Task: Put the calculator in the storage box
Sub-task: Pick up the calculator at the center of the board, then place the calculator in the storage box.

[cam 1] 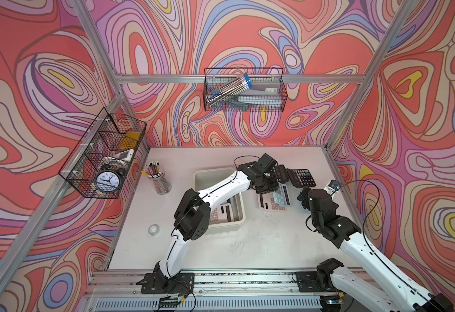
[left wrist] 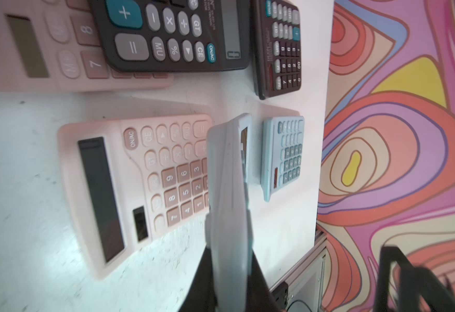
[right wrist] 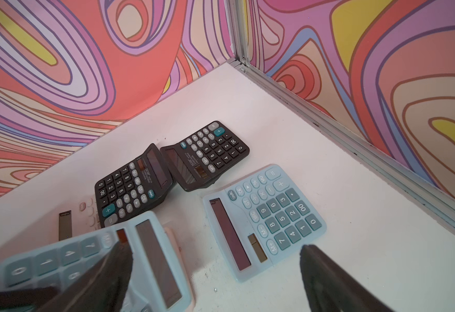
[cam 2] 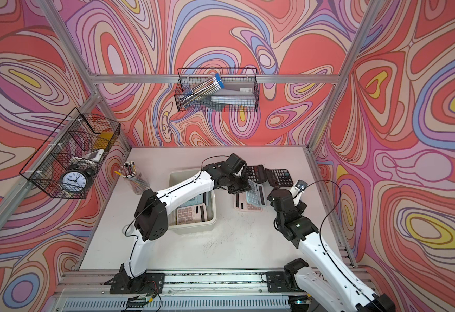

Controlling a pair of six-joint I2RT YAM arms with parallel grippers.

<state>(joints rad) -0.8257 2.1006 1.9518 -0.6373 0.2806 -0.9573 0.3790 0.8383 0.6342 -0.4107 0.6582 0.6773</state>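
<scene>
Gripping blue calculator (left wrist: pixel 227 173): left gripper (left wrist: pixel 231 255) | right gripper (right wrist: pixel 215 250) wide | storage box (cam 1: pixel 212 175): 2 calculators (cam 2: pixel 191 213)

I hold the light blue calculator (left wrist: pixel 229 189) on its edge, near the open cream storage box (cam 1: pixel 210 178).

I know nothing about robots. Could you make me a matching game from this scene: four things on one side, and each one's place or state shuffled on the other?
1 left gripper
2 right gripper
3 alarm clock
4 roll of tape

A in a wire basket on the wall
B jaws wide open, empty
C lying flat on the table
D jaws shut on a pale blue calculator

Pairs: 1-D, 2-B, 3-A, 4-C
</scene>
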